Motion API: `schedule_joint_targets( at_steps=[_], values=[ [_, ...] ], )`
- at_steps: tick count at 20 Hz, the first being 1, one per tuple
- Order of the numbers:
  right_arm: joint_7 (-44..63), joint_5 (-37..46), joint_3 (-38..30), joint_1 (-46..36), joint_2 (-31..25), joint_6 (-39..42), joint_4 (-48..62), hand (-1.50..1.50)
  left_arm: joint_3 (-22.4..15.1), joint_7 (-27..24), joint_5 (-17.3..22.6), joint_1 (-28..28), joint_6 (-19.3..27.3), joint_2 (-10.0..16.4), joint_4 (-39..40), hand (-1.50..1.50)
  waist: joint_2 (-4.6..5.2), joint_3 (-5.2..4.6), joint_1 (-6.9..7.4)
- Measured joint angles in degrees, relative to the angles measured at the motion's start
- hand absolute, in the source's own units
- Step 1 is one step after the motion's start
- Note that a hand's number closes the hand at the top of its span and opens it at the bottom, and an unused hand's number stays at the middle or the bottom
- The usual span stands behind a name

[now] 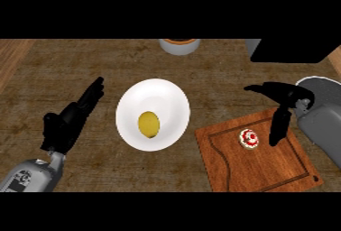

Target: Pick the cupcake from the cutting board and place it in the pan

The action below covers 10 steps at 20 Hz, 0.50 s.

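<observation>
Zero steps done | cupcake (249,138) is sitting on the cutting board (261,168), untouched | right hand (288,98) is hovering just beside it, fingers wide, holding nothing | left hand (66,122) is resting open at the left | grasp, lift and drop into pan (313,80) are pending

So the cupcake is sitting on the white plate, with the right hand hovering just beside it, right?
Not quite. The cupcake sits on the cutting board, not on the white plate, which holds only a yellow item. The right hand does hover just beside the cupcake. The head view shows this.
</observation>
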Motion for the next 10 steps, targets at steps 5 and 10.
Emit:
schedule_joint_targets(
  at_steps=[5,10],
  values=[
    [10.4,-3.6,0.2,-4.0,5.4,9.5,1.0,-1.5,1.0,-0.6,-0.4,1.4,-0.8,-0.3,0.2,0.0,-0.03,0.05,-0.5],
    [18.0,-3.4,-0.4,-3.5,9.2,11.2,-2.4,-1.5,2.7,-1.3,-1.5,1.2,-1.7,-1.7,2.0,0.0,-0.05,0.1,-1.17]
  ],
)
